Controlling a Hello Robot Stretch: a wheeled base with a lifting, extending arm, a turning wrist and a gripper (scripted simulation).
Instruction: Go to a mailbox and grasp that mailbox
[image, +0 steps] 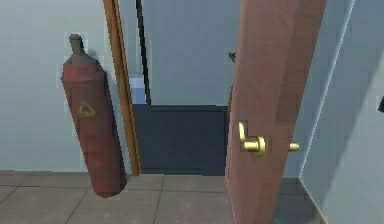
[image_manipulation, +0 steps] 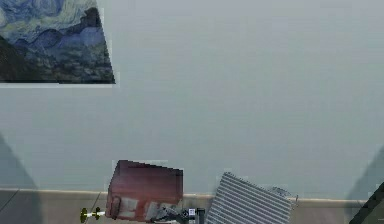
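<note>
A red-brown box sits low against the pale wall in the arm side view, its shape too plain to name as a mailbox. A small brass lever pokes out just left of it. At the bottom edge near the middle, a small dark piece with white marks looks like my gripper, right beside the box's lower right corner. I cannot tell whether it holds anything.
Ahead, a red-brown wooden door with a brass handle stands ajar in a wood-framed doorway. A reddish gas cylinder leans on the wall at the left. A grey ribbed panel lies right of the box. A swirling blue painting hangs above.
</note>
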